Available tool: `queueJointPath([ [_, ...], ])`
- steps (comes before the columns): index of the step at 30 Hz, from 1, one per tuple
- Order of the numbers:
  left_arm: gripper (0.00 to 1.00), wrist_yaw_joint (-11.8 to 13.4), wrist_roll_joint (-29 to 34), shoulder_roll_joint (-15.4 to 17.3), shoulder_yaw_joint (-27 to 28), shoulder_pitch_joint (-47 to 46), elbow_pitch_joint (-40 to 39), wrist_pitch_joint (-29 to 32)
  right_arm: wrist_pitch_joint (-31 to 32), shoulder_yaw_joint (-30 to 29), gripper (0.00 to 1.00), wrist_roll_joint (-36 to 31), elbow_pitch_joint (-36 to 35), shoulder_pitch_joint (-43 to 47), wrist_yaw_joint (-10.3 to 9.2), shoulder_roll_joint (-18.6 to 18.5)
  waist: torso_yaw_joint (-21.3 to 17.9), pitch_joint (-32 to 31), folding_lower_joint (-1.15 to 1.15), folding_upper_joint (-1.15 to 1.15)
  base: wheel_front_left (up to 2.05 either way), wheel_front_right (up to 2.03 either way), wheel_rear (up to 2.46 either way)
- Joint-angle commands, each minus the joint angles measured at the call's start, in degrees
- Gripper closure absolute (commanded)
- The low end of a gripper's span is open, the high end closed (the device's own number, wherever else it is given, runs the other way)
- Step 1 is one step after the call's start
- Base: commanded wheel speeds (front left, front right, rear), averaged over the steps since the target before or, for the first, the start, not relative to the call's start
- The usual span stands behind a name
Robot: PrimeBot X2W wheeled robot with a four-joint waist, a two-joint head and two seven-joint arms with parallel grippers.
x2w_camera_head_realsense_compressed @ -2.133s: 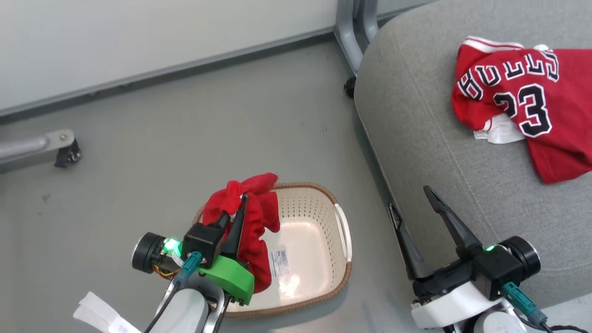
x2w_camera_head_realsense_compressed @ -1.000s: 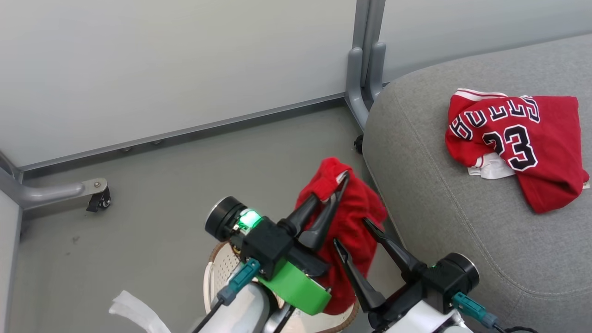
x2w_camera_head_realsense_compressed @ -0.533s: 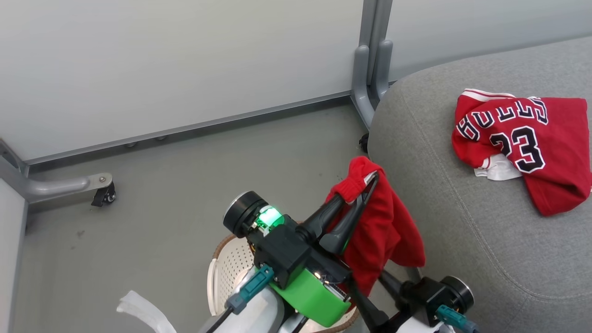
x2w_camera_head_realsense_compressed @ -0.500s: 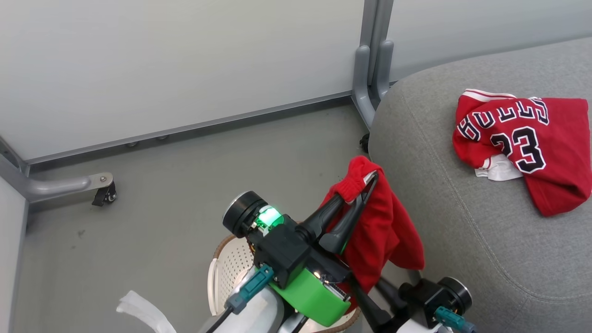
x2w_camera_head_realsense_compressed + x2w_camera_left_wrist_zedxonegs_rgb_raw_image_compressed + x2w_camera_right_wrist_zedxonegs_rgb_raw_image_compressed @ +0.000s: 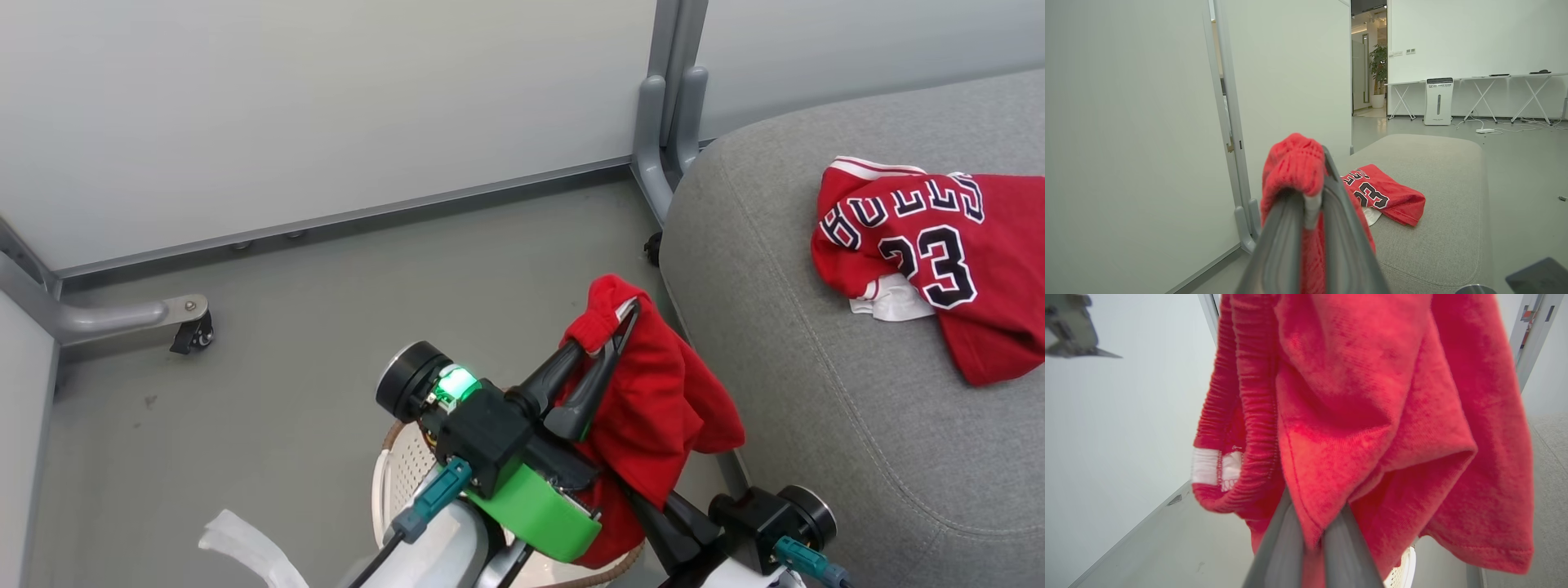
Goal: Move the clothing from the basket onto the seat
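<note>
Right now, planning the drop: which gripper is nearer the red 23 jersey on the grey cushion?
Left. Left gripper: raised, left of the jersey. Right gripper: lower, nearer the robot, under red shorts.

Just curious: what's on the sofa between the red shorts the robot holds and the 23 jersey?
Nothing: in the head view, a bare stretch of the grey seat separates the shorts from the jersey.

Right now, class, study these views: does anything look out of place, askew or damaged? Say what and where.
The jersey lies crumpled on the seat, its lettering folded over. The shorts hang bunched in mid-air, pinched by the left gripper up top and seemingly the right gripper lower down. Nothing looks torn or spilled.
</note>
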Motion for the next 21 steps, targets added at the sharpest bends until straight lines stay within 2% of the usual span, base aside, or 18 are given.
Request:
queueJointPath([
  [1, 0.0, 0.6, -0.3, 0.3, 0.3, -0.3, 0.3, 0.2, 0.0, -0.1, 1.0, 0.4, -0.3, 0.4, -0.06, -0.4, 0.1, 0.0, 0.0, 0.13, 0.0, 0.0, 0.0],
  [21, 0.0, 1.9, -1.4, 2.0, 0.6, 0.9, 2.4, 1.1, 0.0, -1.9, 1.0, 0.1, -3.1, -0.3, -0.06, 0.0, -0.5, 0.6, 0.0, 0.13, 0.0, 0.0, 0.0],
])
